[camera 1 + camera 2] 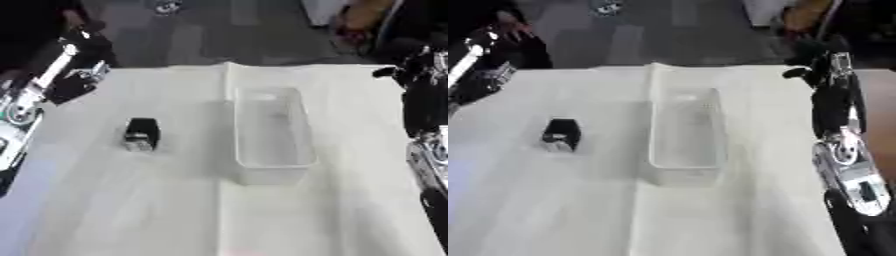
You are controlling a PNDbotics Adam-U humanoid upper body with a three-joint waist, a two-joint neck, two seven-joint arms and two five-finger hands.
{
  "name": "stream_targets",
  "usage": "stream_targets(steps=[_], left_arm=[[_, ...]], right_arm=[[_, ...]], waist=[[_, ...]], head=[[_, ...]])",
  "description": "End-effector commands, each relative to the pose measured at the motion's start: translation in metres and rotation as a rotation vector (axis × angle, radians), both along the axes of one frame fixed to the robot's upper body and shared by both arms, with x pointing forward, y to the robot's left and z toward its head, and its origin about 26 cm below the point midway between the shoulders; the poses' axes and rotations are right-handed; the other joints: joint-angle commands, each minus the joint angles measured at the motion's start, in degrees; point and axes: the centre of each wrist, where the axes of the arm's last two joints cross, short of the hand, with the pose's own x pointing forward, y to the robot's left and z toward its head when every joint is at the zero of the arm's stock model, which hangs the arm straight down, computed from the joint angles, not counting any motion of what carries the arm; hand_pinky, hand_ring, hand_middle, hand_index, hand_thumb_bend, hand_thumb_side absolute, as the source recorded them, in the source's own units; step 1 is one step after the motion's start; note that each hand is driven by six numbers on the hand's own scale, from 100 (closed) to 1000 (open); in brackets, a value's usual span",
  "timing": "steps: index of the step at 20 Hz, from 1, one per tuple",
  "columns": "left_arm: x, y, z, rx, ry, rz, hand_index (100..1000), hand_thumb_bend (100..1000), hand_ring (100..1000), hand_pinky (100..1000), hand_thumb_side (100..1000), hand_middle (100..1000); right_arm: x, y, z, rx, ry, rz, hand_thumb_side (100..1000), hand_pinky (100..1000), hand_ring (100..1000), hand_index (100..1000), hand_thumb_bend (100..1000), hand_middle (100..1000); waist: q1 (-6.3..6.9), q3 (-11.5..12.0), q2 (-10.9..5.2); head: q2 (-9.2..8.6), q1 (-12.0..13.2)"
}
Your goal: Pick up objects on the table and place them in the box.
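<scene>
Fingers of neither hand can be made out clearly: the left hand (77,75) shows as a dark shape at the table's far left edge, the right hand (815,70) as a dark shape at the far right edge, and I cannot tell whether either is open or curled. Both hold nothing visible. Between them, a clear rectangular plastic box (302,125) stands on the white-covered table (131,200). A small black and silver object (140,134) lies left of the box, well apart from both hands.
</scene>
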Motion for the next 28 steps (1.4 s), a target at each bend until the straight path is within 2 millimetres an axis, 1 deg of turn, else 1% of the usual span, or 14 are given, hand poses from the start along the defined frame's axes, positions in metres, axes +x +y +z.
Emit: stream_targets(steps=[1,11,13,14,15,16,17,19,21,22,23,24,25,28], left_arm=[[0.001,0.014,0.020,0.097,-0.017,0.019,986,100,844,755,933,945],[0.004,0.021,0.025,0.151,-0.029,0.016,986,100,841,752,958,946],[0.004,0.021,0.028,0.174,-0.030,0.015,978,104,852,787,973,951],[0.004,0.021,0.034,0.225,-0.033,0.010,965,172,858,808,944,944],[0.005,0.020,0.041,0.297,-0.037,0.004,945,310,861,846,856,937],[0.007,0.019,0.050,0.389,-0.039,-0.001,938,361,860,862,831,934],[0.009,0.019,0.056,0.455,-0.039,-0.001,945,310,861,846,856,937],[0.013,0.019,0.066,0.585,-0.033,-0.004,917,450,852,903,764,926],[0.017,0.021,0.072,0.669,-0.026,-0.003,917,464,853,907,761,926],[0.019,0.021,0.073,0.718,-0.008,-0.006,902,546,859,941,728,906],[0.024,0.021,0.076,0.784,0.034,-0.014,904,528,852,928,734,910],[0.028,0.020,0.078,0.839,0.067,-0.026,916,559,876,963,739,915],[0.032,0.020,0.079,0.893,0.119,-0.028,911,555,869,952,741,908],[0.041,0.015,0.082,1.007,0.224,-0.025,929,574,897,997,713,928]], right_arm=[[0.001,0.002,0.012,-0.016,-0.033,0.013,1000,551,619,717,204,646],[0.002,0.002,0.012,-0.025,-0.034,0.016,1000,551,619,717,206,646],[0.002,0.002,0.013,-0.026,-0.035,0.017,1000,551,619,717,201,646],[0.002,0.002,0.013,-0.027,-0.035,0.017,1000,551,619,717,201,646],[0.002,0.003,0.013,-0.028,-0.035,0.018,1000,551,619,717,201,646],[0.002,0.003,0.014,-0.030,-0.037,0.021,1000,551,619,717,201,646],[0.002,0.003,0.014,-0.030,-0.038,0.022,1000,551,619,717,201,646],[0.002,0.004,0.015,-0.032,-0.040,0.025,1000,551,619,717,201,646],[0.002,0.005,0.015,-0.032,-0.040,0.026,1000,551,619,717,201,646],[0.002,0.005,0.016,-0.033,-0.041,0.028,1000,551,619,717,200,646],[0.002,0.006,0.016,-0.035,-0.040,0.031,1000,551,619,717,200,646],[0.003,0.006,0.016,-0.036,-0.040,0.032,1000,551,619,717,200,646],[0.003,0.006,0.016,-0.037,-0.040,0.033,1000,551,619,717,200,646],[0.003,0.007,0.016,-0.037,-0.039,0.037,1000,551,619,717,199,646]], waist=[[0.23,-0.24,-1.01],[0.25,-0.42,-0.80],[0.28,-0.45,-0.82],[0.30,-0.50,-0.85],[0.34,-0.58,-0.85],[0.41,-0.69,-0.82],[0.45,-0.71,-0.79],[0.59,-0.82,-0.69],[0.67,-0.83,-0.62],[0.81,-0.95,-0.54],[0.89,-1.04,-0.47],[1.00,-1.13,-0.38],[1.06,-1.19,-0.30],[1.19,-1.35,-0.06]], head=[[-0.18,0.71],[-0.50,1.12],[-0.55,1.09],[-0.51,1.12],[-0.45,1.27],[-0.42,1.50],[-0.41,1.60],[-0.40,1.80],[-0.40,1.85],[-0.41,1.94],[-0.40,1.97],[-0.34,2.04],[-0.31,2.10],[-0.30,2.22]])
